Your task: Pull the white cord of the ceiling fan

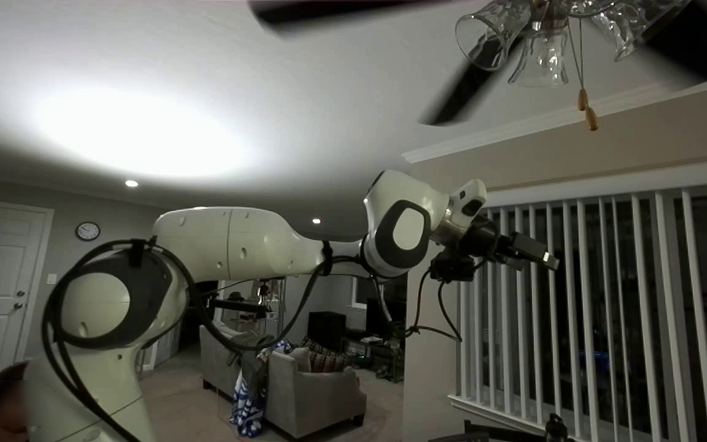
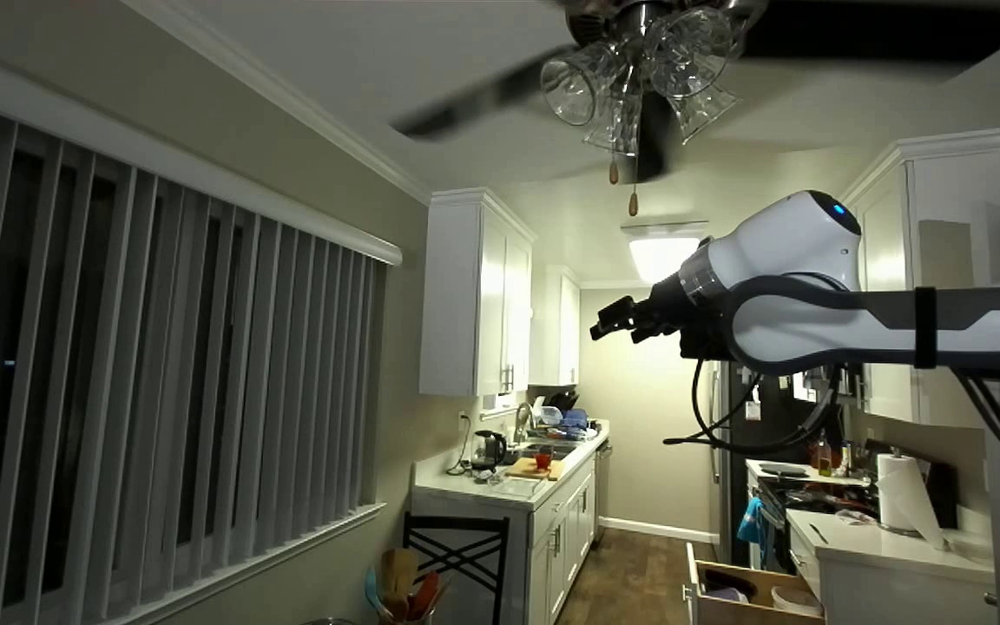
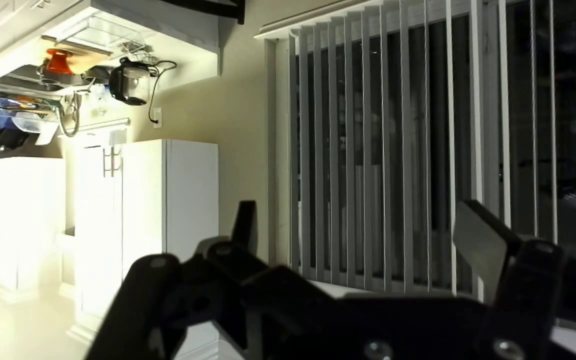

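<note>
The ceiling fan shows at the top of both exterior views [image 1: 540, 61] [image 2: 613, 87], with clear glass shades and dark, motion-blurred blades. Two thin pull cords [image 1: 581, 52] hang from it, ending in small wooden knobs [image 1: 592, 119] at different heights. The knobs also show in an exterior view [image 2: 634, 205]. I cannot tell which cord is the white one. My gripper [image 1: 535, 260] is below the knobs and apart from them; it also shows in an exterior view [image 2: 618, 332]. In the upside-down wrist view the gripper [image 3: 359, 215] is open and empty; fan and cords are out of view there.
Vertical blinds [image 1: 580, 307] cover the window beside the arm. White upper cabinets [image 2: 452, 295] and a counter with a kettle [image 2: 490, 449] stand beyond. A black chair [image 2: 457, 525] and an open drawer [image 2: 756, 590] are below. A person's head [image 1: 7, 399] shows low beside the arm's base.
</note>
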{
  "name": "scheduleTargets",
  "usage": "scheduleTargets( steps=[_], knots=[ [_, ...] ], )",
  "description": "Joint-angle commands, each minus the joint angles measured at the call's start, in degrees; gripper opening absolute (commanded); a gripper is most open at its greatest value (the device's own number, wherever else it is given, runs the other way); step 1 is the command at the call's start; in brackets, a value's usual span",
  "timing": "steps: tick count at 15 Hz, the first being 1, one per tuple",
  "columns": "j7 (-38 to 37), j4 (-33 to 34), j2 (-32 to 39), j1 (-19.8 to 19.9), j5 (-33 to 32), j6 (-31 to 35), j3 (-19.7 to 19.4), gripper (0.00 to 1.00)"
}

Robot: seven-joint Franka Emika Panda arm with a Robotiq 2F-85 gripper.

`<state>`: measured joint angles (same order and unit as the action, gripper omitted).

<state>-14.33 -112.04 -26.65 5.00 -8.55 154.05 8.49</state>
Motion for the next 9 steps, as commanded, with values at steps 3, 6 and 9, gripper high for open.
scheduleTargets(
  steps=[3,6,9],
  knots=[
    [-6.0,10.2,1.9,7.6,-4.6,4.9,2.9,1.0],
    [-10.4,18.3,5.1,14.6,-9.2,8.3,6.3,1.0],
    [-13.8,24.5,7.9,20.0,-13.5,8.5,10.1,1.0]
  ],
)
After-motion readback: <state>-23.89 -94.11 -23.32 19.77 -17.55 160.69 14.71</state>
